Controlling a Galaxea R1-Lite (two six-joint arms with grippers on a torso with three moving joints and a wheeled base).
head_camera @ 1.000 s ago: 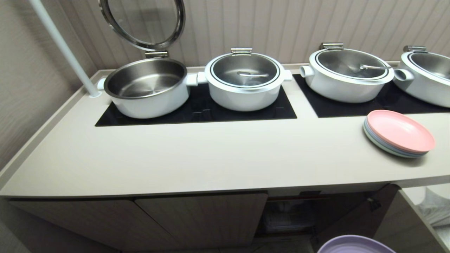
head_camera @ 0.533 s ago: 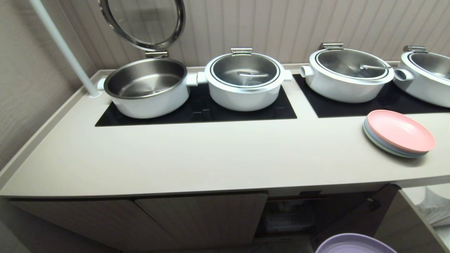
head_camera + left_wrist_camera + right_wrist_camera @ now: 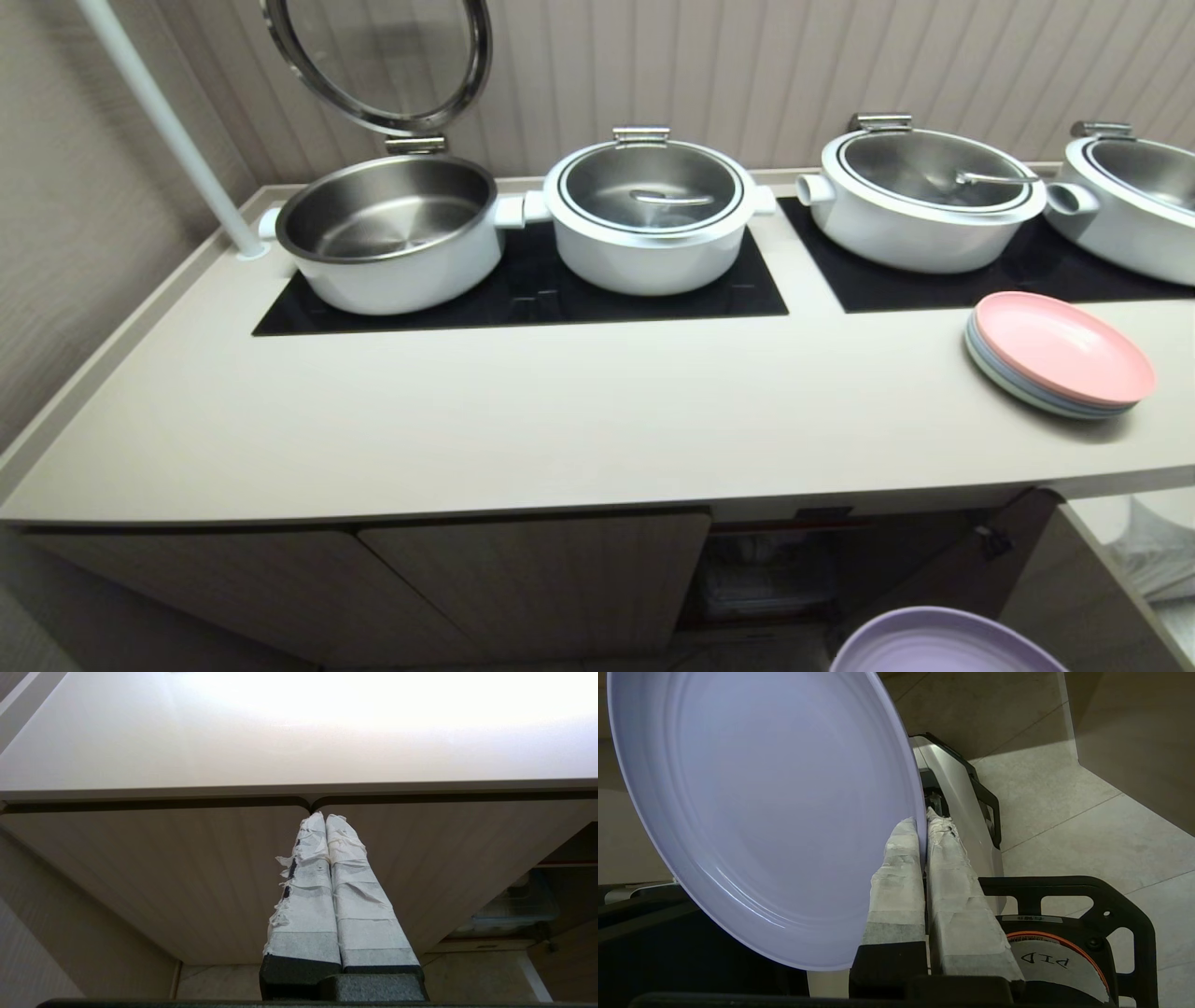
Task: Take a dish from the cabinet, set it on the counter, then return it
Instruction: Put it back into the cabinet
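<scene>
**Mia:** Where is the purple dish (image 3: 752,812)?

**Ben:** The right gripper (image 3: 923,826) has it. The two taped fingers (image 3: 896,877) pinch the rim, one on each side. The dish sticks out past the fingertips, with its hollow side facing the wrist camera. From the head view only the top edge of the dish (image 3: 943,644) peeks in at the bottom, lower than the counter (image 3: 560,420) and in front of the cabinet (image 3: 532,579).

**Mia:** And the other gripper?

**Ben:** The left gripper (image 3: 325,817) holds nothing. Its taped fingers are pressed together, and it points at the cabinet doors (image 3: 187,877) under the counter edge.

**Mia:** What is on the counter?

**Ben:** Four white pots sit on black glass panels (image 3: 523,289). The first pot (image 3: 392,233) has its lid (image 3: 373,56) up. The others are shut. A stack of plates with a pink plate (image 3: 1060,359) on top lies near the right end. One cabinet door stands open, and something is inside, maybe a clear box (image 3: 514,905), but it is too dark to be sure.

**Mia:** Any words to read?

**Ben:** On a round orange-edged part (image 3: 1059,961) below the right gripper there are the letters "PID", upside down. The floor (image 3: 1087,812) is pale tile
</scene>
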